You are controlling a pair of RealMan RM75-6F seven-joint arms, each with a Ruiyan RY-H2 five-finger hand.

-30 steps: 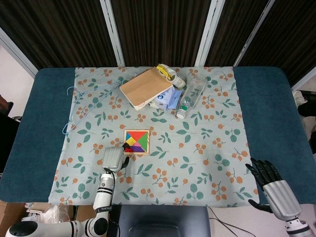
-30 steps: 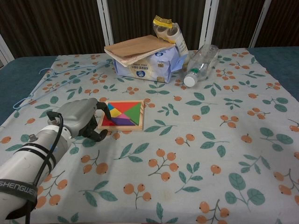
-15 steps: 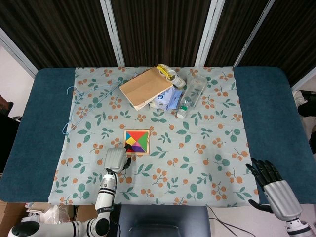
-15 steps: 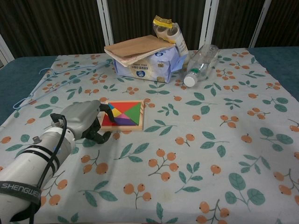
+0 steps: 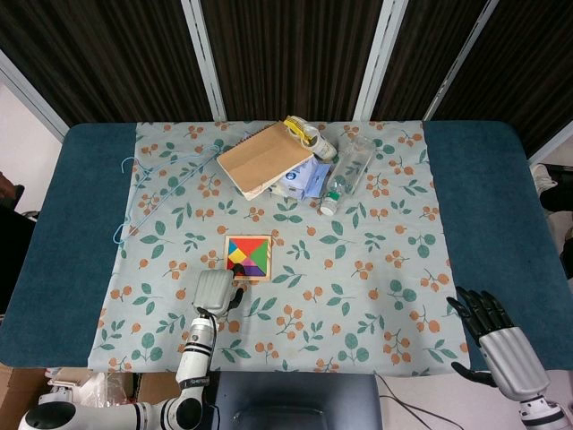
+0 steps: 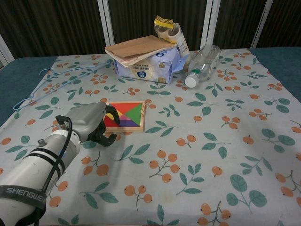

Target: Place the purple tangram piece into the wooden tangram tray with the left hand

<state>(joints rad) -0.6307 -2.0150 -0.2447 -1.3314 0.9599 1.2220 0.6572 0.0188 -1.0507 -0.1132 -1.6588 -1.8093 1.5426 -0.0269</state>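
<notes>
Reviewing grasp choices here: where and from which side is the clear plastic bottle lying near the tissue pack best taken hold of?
Grip the plastic bottle around its middle, coming from above. It lies on its side with its white cap toward the robot, and the tissue pack crowds its left, so the top is free.

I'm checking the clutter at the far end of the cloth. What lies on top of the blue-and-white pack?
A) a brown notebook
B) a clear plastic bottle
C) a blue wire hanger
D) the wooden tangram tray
A: the brown notebook rests on the blue-and-white pack; the clear plastic bottle lies beside it on the cloth, the blue wire hanger is off to the left, and the wooden tangram tray sits nearer, by the left hand.
</notes>
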